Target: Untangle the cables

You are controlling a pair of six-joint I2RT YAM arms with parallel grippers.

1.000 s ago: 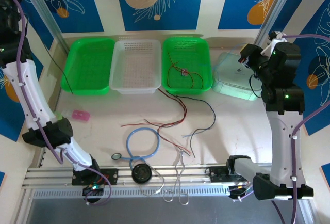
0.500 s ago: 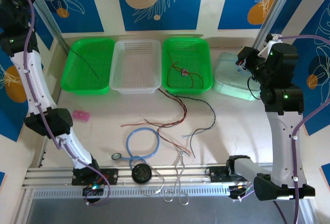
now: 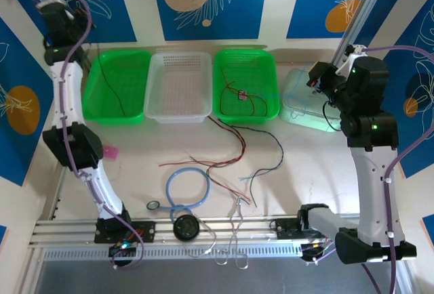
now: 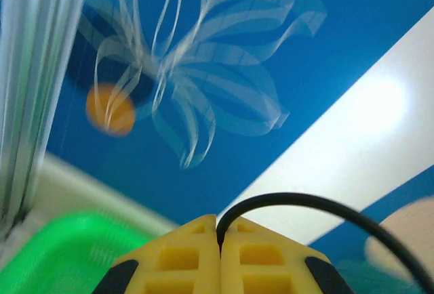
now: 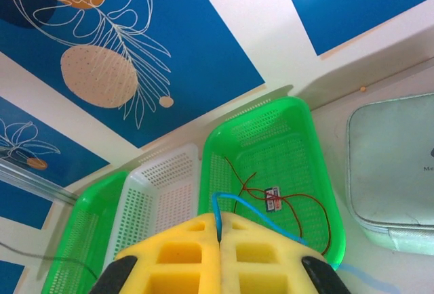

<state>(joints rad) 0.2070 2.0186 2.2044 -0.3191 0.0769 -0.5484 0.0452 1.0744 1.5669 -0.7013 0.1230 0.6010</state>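
Observation:
My left gripper [image 4: 218,229] is raised high at the back left and shut on a thin black cable [image 4: 305,202]. That black cable [image 3: 112,87] hangs down into the left green basket [image 3: 91,101]. At the back right, beside the right green basket [image 3: 271,77], my right gripper [image 3: 317,77] is shut on a thin blue cable [image 5: 271,221]. A red cable [image 3: 241,97] with a small tag lies in that basket. More red and black cables [image 3: 237,152] lie tangled on the table's middle.
A white basket [image 3: 157,104] stands between the green ones. A pale green case [image 3: 302,101] lies at the right. A light-blue tube loop [image 3: 169,187], a black disc [image 3: 186,227] and a small ring [image 3: 154,205] lie near the front rail [image 3: 264,225], and a pink item lies farther back at the left.
My left arm has swung down and rightward from the left edge, still holding the black cable. The right arm has shifted only slightly.

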